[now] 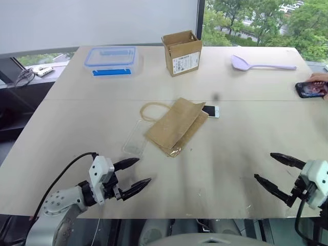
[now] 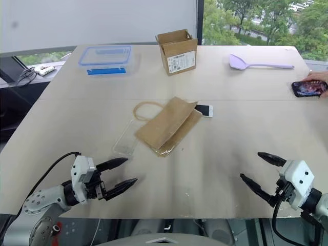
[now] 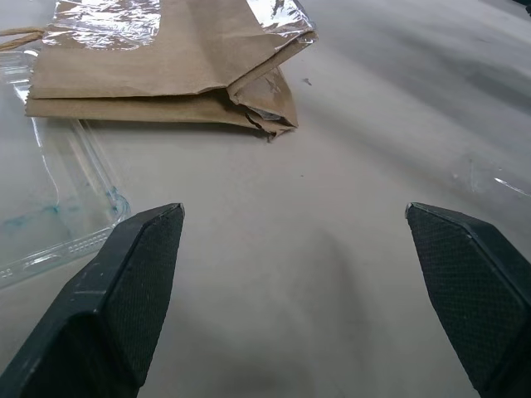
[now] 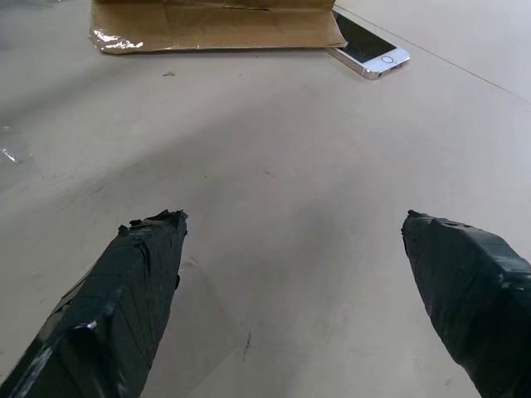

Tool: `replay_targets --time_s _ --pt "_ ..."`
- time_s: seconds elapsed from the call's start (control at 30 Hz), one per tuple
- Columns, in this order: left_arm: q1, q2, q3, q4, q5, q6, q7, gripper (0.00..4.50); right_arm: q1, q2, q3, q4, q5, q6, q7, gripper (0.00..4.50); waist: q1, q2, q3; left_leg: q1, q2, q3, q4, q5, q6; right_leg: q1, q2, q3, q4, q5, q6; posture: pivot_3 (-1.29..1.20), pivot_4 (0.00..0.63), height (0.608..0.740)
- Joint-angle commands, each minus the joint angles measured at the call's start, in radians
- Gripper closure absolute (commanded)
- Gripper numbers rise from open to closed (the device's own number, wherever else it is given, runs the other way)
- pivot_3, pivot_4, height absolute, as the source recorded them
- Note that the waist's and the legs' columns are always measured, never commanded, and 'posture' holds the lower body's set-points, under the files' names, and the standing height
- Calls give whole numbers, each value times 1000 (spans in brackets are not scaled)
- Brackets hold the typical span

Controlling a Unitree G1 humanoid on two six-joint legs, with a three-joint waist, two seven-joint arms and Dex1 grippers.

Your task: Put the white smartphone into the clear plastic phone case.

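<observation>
Both tools empty and spread wide: left gripper (image 1: 137, 173) at lower left of the head view, right gripper (image 1: 272, 168) at lower right, each hovering low over the beige table (image 1: 241, 128), the left one close to the clear case.

White smartphone (image 1: 210, 111) lying flat at centre frame, one end tucked under the far corner of the brown paper bag (image 1: 176, 126), only the home-button end exposed. Clear plastic phone case (image 1: 135, 138) lying left of centre, just beside the bag's left edge and possibly slipped slightly under it; hard to tell. Nearly invisible against the table, only faint shiny rims showing.

Likely trouble from here:
- Bag in the way. Pulling the phone out by its exposed end probably drags the bag along, and the bag then shoves or flips the case.
- Thin phone flat on a smooth top: pinching from above liable to slide it rather than lift it.
- Case edges easy to misjudge; fingers closing on it could crush or skate the flimsy shell away.
- Rope handle (image 1: 152, 109) of the bag looping near the case, a snag risk for the left fingers.
- Dark phone (image 1: 309, 90) under a person's hand (image 1: 320, 78) at the right edge: a wrong target if mistaken for the task's one.

Blue-rimmed food box (image 1: 110, 58), cardboard box (image 1: 182, 52) and lilac spoon (image 1: 259, 64) along the top, clear of the work.
</observation>
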Motion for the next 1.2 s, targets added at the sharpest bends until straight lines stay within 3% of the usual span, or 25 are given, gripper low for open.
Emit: replay_targets --time_s 0.03,0.13,0.27,0.53,0.77,1.07,1.2 --pt "-99 0 -19 -30 -10 10 27 100 9 3 10 -42 -13 -52 12 0 3 1 0 0 0 0 0 0 0 0 0 0 0 0 0 0 150 740" --pt "-312 13 -59 -111 -34 150 138 100 4 -10 40 -116 -4 -67 28 0 21 1 1 -1 2 0 2 0 0 1 -1 -7 1 -1 2 0 150 740" --pt "-416 78 -141 -173 51 233 180 100 6 -29 43 -134 8 -61 46 0 4 1 0 1 4 7 4 0 0 4 -1 -4 2 2 5 0 150 740" --pt "-486 106 -286 -139 217 126 152 100 36 -41 24 -180 15 -48 49 0 1 0 1 0 4 12 2 0 1 1 -1 -1 2 3 4 0 150 740" --pt "-583 49 -385 13 376 25 196 100 71 -47 2 -231 61 -69 84 0 1 0 1 1 4 12 3 0 1 2 -1 -1 2 2 6 0 150 740" --pt "-596 20 -389 76 394 -18 187 4334 24 -56 31 -312 148 12 25 0 1 -1 1 1 4 12 3 0 2 2 -1 -1 3 3 4 0 150 740" --pt "-590 -8 -312 82 351 35 242 4436 -42 -61 67 -319 180 49 -6 0 1 -1 1 1 5 12 4 0 2 2 -1 -1 4 3 4 0 150 740"
